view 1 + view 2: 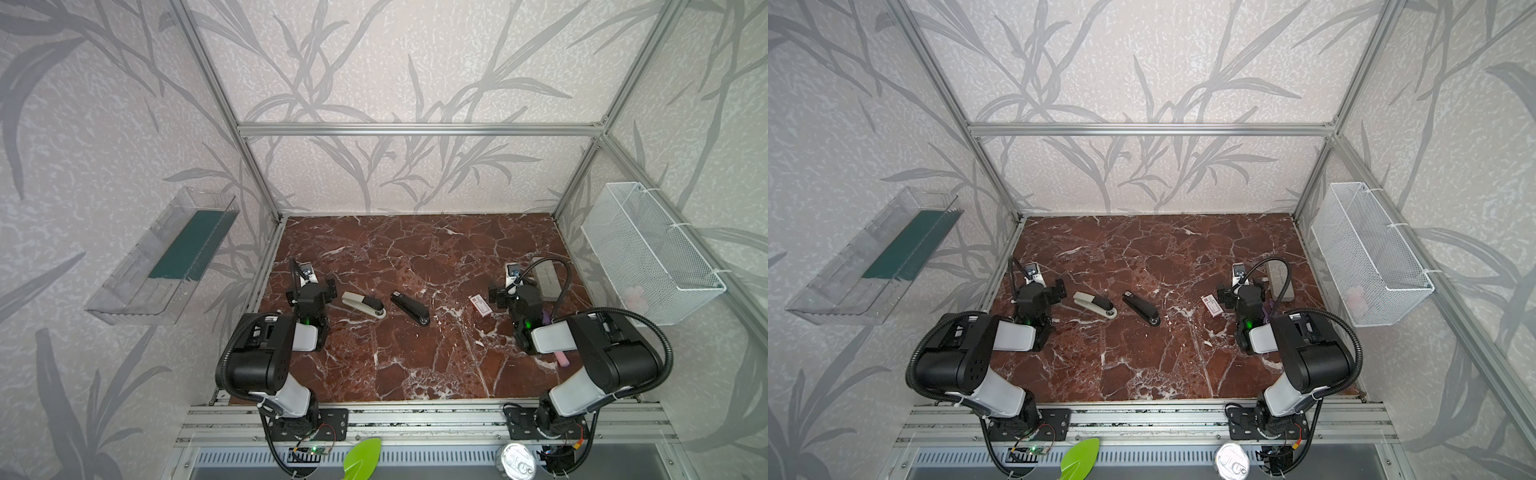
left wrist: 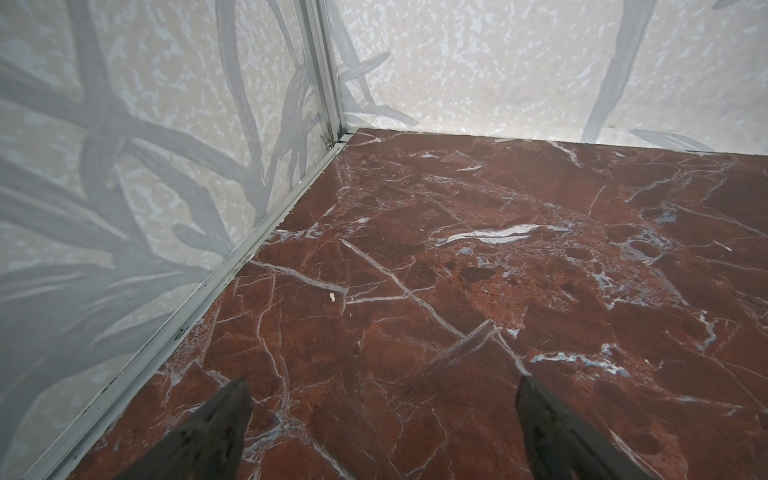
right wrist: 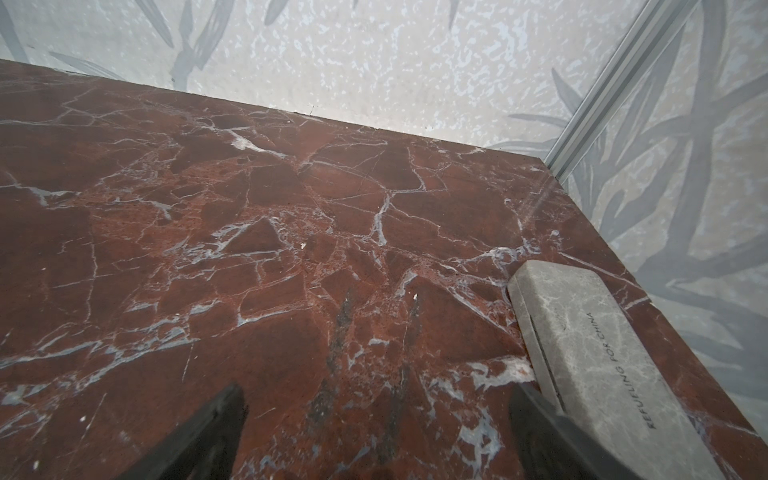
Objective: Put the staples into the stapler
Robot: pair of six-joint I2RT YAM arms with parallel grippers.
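Two staplers lie mid-table in both top views: a grey-and-black stapler (image 1: 363,304) (image 1: 1095,304) and, to its right, a black stapler (image 1: 410,308) (image 1: 1141,308). The staples (image 1: 480,305) (image 1: 1212,305), a small white box with red print, lie flat further right. My left gripper (image 1: 311,286) (image 2: 382,384) hovers open just left of the grey stapler, with only bare marble between its fingers. My right gripper (image 1: 513,289) (image 3: 377,390) is open and empty just right of the staples box. Neither wrist view shows the staplers or the staples.
A long grey block (image 3: 590,340) (image 1: 545,278) lies beside the right gripper's outer finger, near the table's right edge. A pink-and-purple stick (image 1: 562,359) is partly hidden under the right arm. A white mesh basket (image 1: 652,253) hangs on the right wall and a clear tray (image 1: 162,257) on the left wall.
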